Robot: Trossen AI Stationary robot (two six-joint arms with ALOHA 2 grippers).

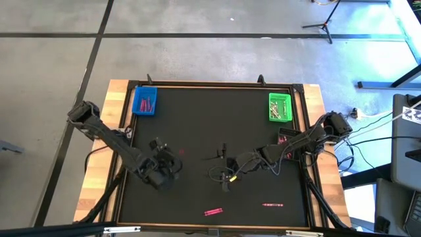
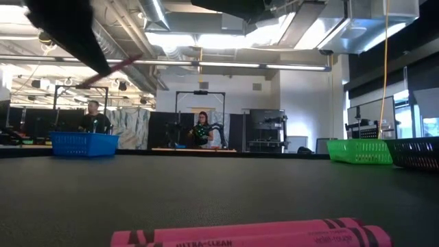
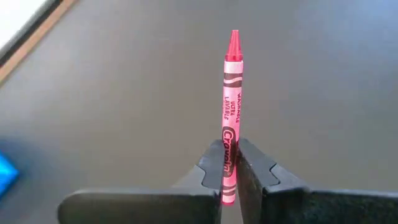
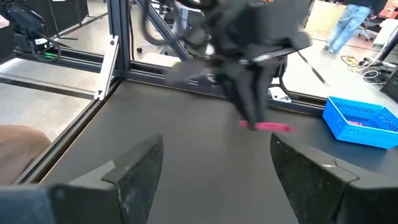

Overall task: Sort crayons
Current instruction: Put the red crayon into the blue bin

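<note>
Covering most of the high view is the black bench (image 1: 210,131), with a blue tray (image 1: 145,101) at its far left corner and a green tray (image 1: 280,108) at its far right. Both trays have crayons in them already.

The left arm is over the left middle of the bench. Its fingers (image 3: 213,163) are shut tight on a pink crayon (image 3: 231,106), held up off the bench. The crayon sticks straight out past the fingers, long way forward, tip pointing away from the wrist.

The right arm (image 1: 289,148) waits over the middle, its fingers (image 4: 137,162) wide apart and holding nothing.

This looks like the carrying step. Next the left arm likely needs to move to the blue tray and let go over it.

Three more crayons lie flat near the front edge: a pair side by side and another (image 1: 273,205) to the right.
</note>
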